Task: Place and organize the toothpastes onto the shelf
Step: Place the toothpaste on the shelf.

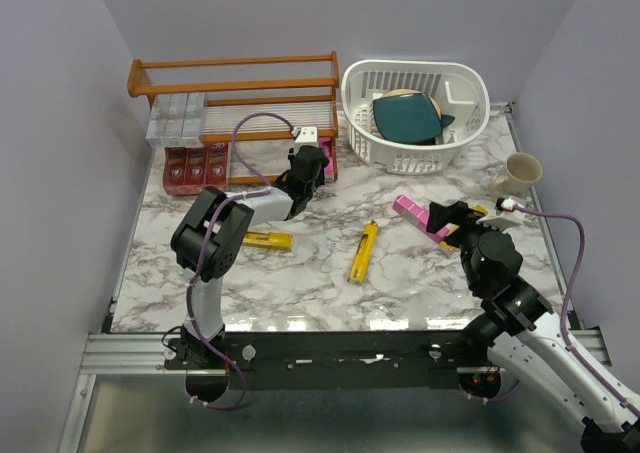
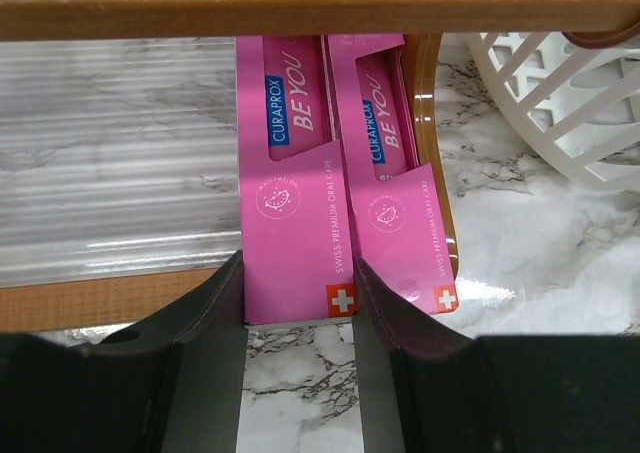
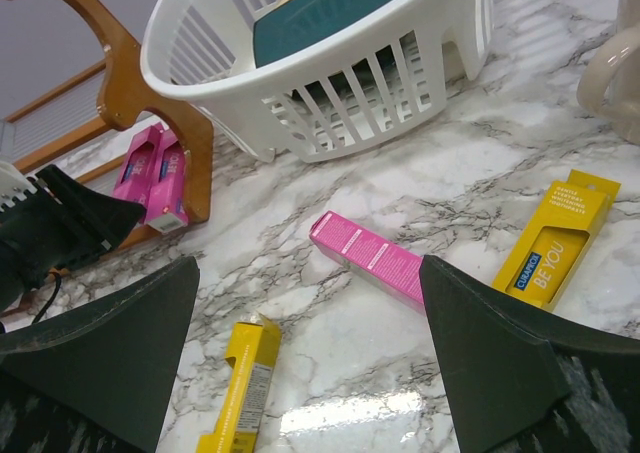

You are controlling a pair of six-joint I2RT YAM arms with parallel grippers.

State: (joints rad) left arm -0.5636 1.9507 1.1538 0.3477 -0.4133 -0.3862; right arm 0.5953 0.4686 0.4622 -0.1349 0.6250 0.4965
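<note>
Left gripper [image 2: 298, 273] sat closest to the lens in the left wrist view. Its fingers [image 2: 215, 303] were clamped on both sides of a pink carton [image 2: 295, 203]. That carton lay flat at the right end of the shelf [image 2: 300, 3], lower tier, under the front rail. A second pink carton [image 2: 395, 203] touched it on the 3 o'clock side, against the shelf's end post.

Top view: the shelf [image 1: 235, 65] stood at 11 o'clock on the table [image 1: 300, 293]. The left gripper [image 1: 310, 163] reached into its right end. A row of red cartons [image 1: 195, 165] filled the lower tier's left end. Silver-grey cartons [image 1: 178, 118] sat just behind them on the clear slats.

The white basket [image 1: 415, 68] stood at 1 o'clock, just beside the shelf's right end, with a teal object [image 1: 405, 118] inside. The mug [image 1: 518, 173] was at 3 o'clock, near the table edge.

Right gripper [image 1: 450, 218] hung at 4 o'clock, jaws wide apart, holding nothing. A loose pink carton [image 1: 415, 213] lay flat below and between its fingers in the right wrist view [image 3: 370, 258]. Loose yellow cartons: one at centre [image 1: 364, 252], one at 8 o'clock [image 1: 268, 240] beside the left arm, and one at 3 o'clock of the right gripper [image 3: 560, 238]. All three lay flat on the marble, well apart from the shelf.

The basket wall [image 3: 300, 103] stood between the right gripper and the shelf's back.
</note>
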